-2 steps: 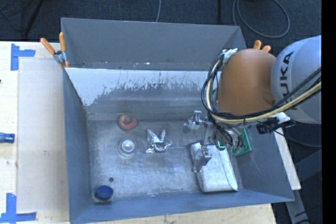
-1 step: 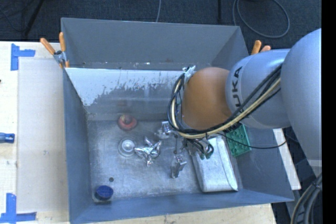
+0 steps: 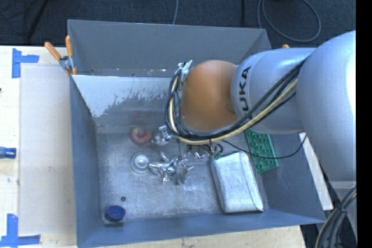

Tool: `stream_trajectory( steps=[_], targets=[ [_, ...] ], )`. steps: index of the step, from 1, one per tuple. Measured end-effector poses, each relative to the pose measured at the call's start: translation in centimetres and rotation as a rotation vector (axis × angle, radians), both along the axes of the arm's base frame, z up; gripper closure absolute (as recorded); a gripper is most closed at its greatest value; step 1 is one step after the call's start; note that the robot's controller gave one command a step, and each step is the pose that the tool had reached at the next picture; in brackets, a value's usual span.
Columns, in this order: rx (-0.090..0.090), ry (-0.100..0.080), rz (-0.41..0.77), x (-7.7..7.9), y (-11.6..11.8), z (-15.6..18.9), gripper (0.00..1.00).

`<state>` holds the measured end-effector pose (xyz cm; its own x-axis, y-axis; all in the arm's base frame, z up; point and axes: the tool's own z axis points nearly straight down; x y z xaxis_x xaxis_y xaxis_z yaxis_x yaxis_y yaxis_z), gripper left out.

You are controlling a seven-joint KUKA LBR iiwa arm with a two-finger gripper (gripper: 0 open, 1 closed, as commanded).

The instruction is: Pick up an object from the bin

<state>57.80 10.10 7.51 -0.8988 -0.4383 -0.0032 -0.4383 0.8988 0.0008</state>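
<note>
Bin [image 3: 84, 154] of grey metal, with sloping walls and a scuffed flat floor, holds a few loose things spread well apart. At the far left, in the near left corner of the floor, lies a blue cap [image 3: 114, 214], alone and well apart from the rest. Further right, toward the back of the floor, sits a reddish round thing [image 3: 139, 135]. Just in front of it, and apart from it, is a pale round piece [image 3: 140, 162], clear or whitish, lying flat.

Just beside that pale piece, on its right, the gripper [image 3: 172, 170] is down low at the middle of the floor, its bright metal parts close to the bin's bottom. How wide the pincer stands I cannot tell, and I see nothing held in it. The pale round piece is the thing nearest to it; whether the two touch I cannot tell.

Right of the gripper lies a grey block [image 3: 235, 182], oblong and flat, running from the middle toward the near wall. Behind its far end a green studded plate [image 3: 263, 151] leans on the right wall. Above these the orange cover [image 3: 206, 96] with its looped cables [image 3: 173, 116] leads to the pale arm [image 3: 302, 90].
</note>
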Motion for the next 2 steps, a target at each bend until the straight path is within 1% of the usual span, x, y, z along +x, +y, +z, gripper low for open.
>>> stream_trajectory(
  steps=[1, 2],
  targets=[
    [-0.001, 0.003, -0.005, 0.0, -0.1, 0.1, 1.0],
    [-0.001, -0.008, 0.009, 2.7, -1.4, 16.4, 1.0]
  ],
)
